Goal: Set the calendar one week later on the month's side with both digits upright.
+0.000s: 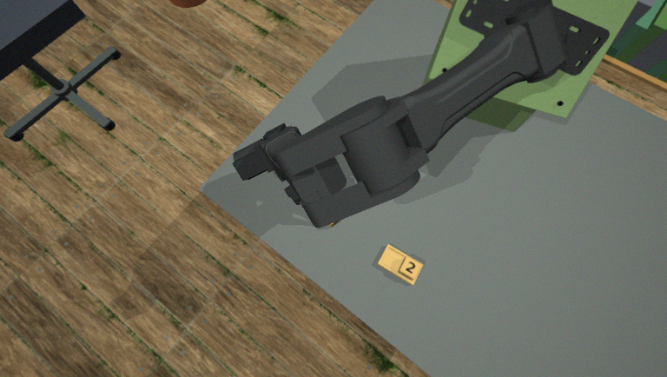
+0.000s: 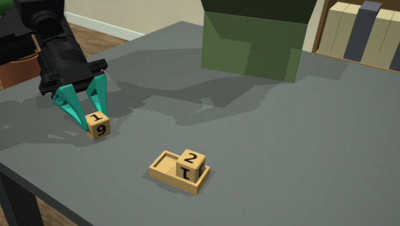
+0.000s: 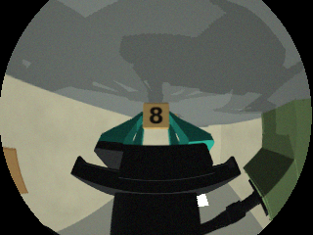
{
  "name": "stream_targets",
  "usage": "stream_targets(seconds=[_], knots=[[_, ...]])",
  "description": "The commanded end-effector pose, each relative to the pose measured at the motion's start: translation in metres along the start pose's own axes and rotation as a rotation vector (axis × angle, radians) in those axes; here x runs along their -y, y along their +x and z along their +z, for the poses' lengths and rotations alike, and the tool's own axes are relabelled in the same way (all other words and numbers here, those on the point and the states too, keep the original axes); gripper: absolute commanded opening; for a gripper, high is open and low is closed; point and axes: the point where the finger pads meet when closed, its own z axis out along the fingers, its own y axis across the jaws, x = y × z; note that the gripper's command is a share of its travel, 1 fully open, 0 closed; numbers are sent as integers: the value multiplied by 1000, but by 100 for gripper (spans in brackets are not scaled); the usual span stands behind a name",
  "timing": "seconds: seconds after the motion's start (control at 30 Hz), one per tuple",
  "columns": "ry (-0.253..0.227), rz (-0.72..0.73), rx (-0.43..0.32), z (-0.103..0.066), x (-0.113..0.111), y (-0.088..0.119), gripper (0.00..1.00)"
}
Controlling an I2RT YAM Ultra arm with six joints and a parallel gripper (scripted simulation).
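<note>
My gripper [image 2: 97,121] [image 3: 156,115] has its teal fingers shut on a wooden cube [image 2: 101,130] [image 3: 156,110]. In the exterior view its top shows 1 and its front a 9-like digit; the wrist view shows an 8. It is close to or on the table; which, I cannot tell. The top view shows little of it under the arm. The wooden tray [image 2: 172,179] [image 1: 390,258] lies flat, nearer the camera in the exterior view. The other cube [image 2: 190,166] [image 1: 410,267] stands in its right half, 2 on top, an upside-down 1 in front. The tray's left half is empty.
The grey table [image 1: 516,254] [image 2: 280,152] has its near edge left of the tray in the top view. The green pedestal [image 2: 250,44] [image 1: 565,92] carries the arm's base at the back. A bookshelf [image 2: 365,32] stands beyond the table.
</note>
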Motion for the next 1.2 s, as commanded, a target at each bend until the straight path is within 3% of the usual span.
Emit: stream_targets(seconds=[0.0,1.17], knots=[[-5,-4,3,-3,-2,1,27],[-5,-4,2,3,-2,-5,27]])
